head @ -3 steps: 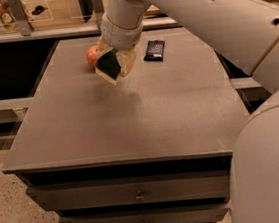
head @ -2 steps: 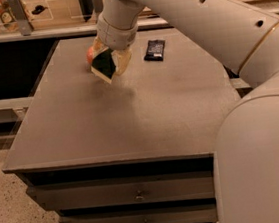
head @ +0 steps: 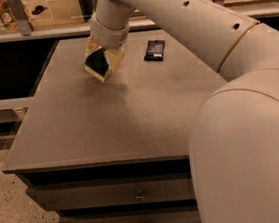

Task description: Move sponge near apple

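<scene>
- Currently the gripper (head: 105, 63) hangs over the far-left part of the table (head: 106, 132), fingers clamped on the sponge (head: 95, 63).
- Sponge sits tilted, green face toward the camera, yellow foam edge lowest. The shadow beneath suggests it's clear of the tabletop, probably lifted so it doesn't drag.
- Apple not visible; maybe hidden behind the wrist or sponge, cannot tell.
- Black packet (head: 154, 50) lies flat to the right, apart from the gripper, not involved.
- Judgement: carry step under way, set-down beside the apple not yet done.
</scene>
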Controlling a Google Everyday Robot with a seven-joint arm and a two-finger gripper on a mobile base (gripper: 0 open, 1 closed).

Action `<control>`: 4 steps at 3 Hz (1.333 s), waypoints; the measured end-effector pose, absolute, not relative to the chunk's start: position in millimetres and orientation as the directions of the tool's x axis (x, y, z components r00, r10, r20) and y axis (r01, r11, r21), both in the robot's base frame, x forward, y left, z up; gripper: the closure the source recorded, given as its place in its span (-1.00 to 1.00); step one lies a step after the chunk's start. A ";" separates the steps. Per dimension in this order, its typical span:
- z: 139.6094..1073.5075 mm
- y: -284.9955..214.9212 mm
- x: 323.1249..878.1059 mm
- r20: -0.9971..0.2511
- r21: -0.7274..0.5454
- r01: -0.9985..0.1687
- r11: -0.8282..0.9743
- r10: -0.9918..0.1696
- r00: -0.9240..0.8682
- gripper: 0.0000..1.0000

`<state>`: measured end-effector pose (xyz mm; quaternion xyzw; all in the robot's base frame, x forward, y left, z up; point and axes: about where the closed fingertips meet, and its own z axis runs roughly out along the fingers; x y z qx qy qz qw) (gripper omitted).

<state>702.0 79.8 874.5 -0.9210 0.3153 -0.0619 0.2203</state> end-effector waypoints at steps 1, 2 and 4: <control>866.5 79.3 710.2 -0.021 -0.432 -0.553 -0.713 -0.605 0.796 1.00; 860.8 78.0 717.9 -0.017 -0.417 -0.542 -0.730 -0.590 0.807 1.00; 865.3 81.2 723.8 -0.021 -0.427 -0.511 -0.746 -0.557 0.830 0.20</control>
